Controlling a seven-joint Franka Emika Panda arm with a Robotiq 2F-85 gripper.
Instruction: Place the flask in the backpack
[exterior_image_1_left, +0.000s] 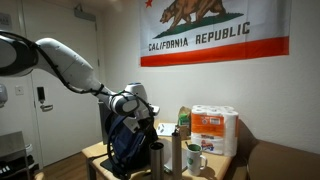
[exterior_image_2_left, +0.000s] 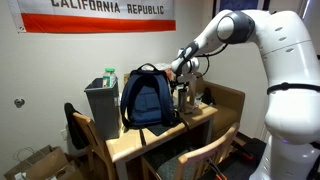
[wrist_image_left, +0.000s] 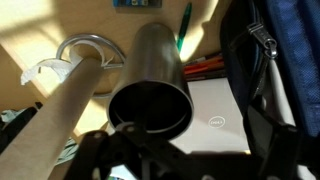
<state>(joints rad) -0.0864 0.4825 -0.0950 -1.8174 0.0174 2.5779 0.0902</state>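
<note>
The flask, a dark metal cylinder, stands upright on the table, and I look down on its dark top in the wrist view. It also shows in both exterior views, next to the backpack. The dark navy backpack stands upright on the table and fills the right edge of the wrist view. My gripper hovers above the flask, close to the backpack's top. Its dark fingers sit low in the wrist view, look spread and hold nothing.
A lighter tall cylinder and a white mug stand next to the flask. A white Dell laptop lies between the flask and the backpack. Paper towel rolls and a grey bin stand on the table. Chairs are in front.
</note>
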